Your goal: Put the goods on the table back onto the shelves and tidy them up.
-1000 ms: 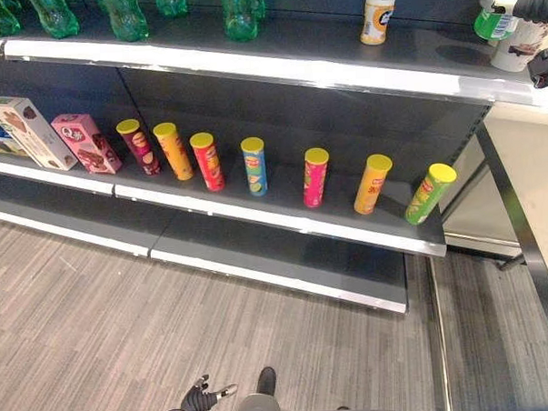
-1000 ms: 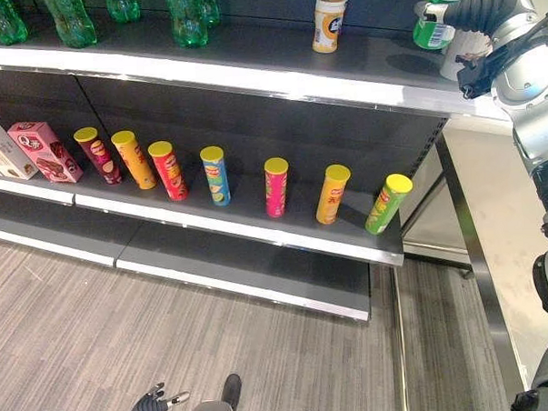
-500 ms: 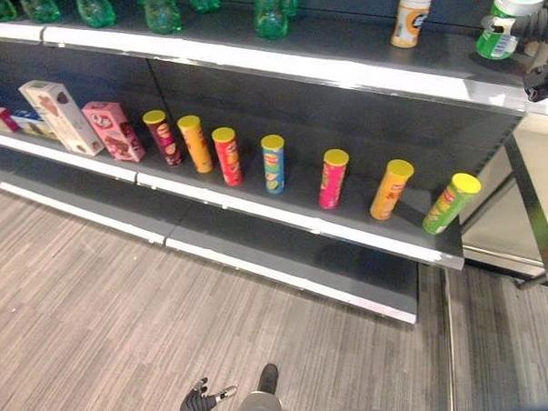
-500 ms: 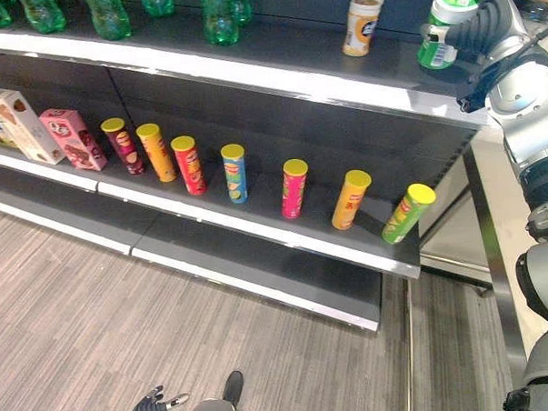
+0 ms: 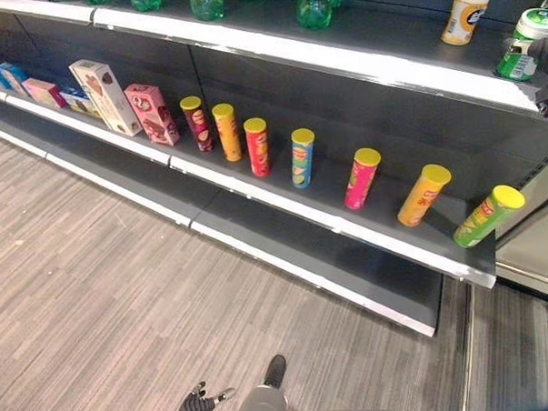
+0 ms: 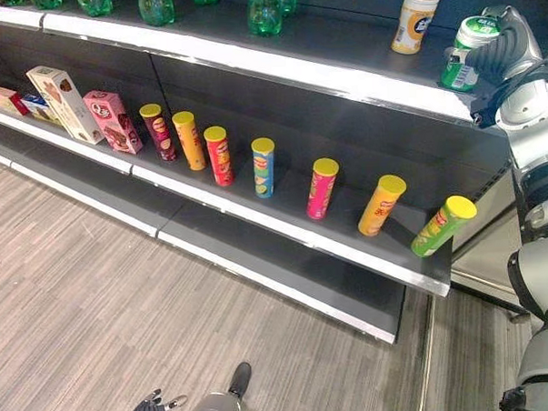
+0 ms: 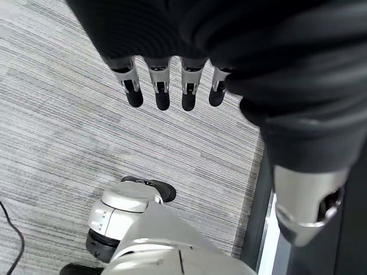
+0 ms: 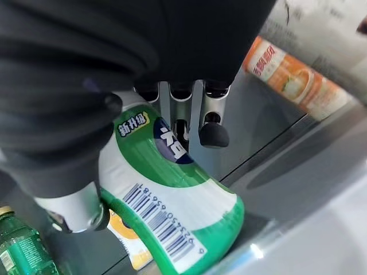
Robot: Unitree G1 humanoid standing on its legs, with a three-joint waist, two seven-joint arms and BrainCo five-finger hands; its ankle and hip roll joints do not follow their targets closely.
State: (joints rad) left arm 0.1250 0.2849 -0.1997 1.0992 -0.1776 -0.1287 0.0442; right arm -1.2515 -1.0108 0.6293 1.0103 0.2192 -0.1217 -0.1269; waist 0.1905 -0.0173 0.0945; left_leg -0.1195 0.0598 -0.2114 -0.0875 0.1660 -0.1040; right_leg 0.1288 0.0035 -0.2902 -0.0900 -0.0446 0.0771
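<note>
Right robot hand (image 6: 508, 54) is reaching up at the right end of the top shelf (image 6: 341, 71), fingers and thumb curling round a green-and-white canister (image 6: 460, 53). In the right wrist view the canister (image 8: 172, 195) is sitting against the palm, tilted, its base at or just above the shelf surface; contact with the shelf is hard to judge. Just beside it on the same shelf, an orange-and-white bottle (image 6: 413, 21) is standing upright, and a second similar one is showing behind it. Further left along the top shelf, green drink bottles (image 6: 265, 7) are standing in a loose group.

Middle shelf (image 6: 256, 220) is carrying a row of tall crisp tubes with yellow lids (image 6: 264, 167), spaced apart, all upright. The green tube (image 6: 443, 224) at the right end is standing upright, near the shelf's edge. Left of the tubes, a pink box (image 6: 113, 121) and a cream box (image 6: 63, 103) are standing upright, with smaller boxes beyond them.

Left robot hand (image 7: 172, 86) is hanging low over the grey striped floor (image 6: 96, 295), fingers relaxed and straight, holding nothing; it is showing at the bottom edge of the head views (image 5: 203, 404).
</note>
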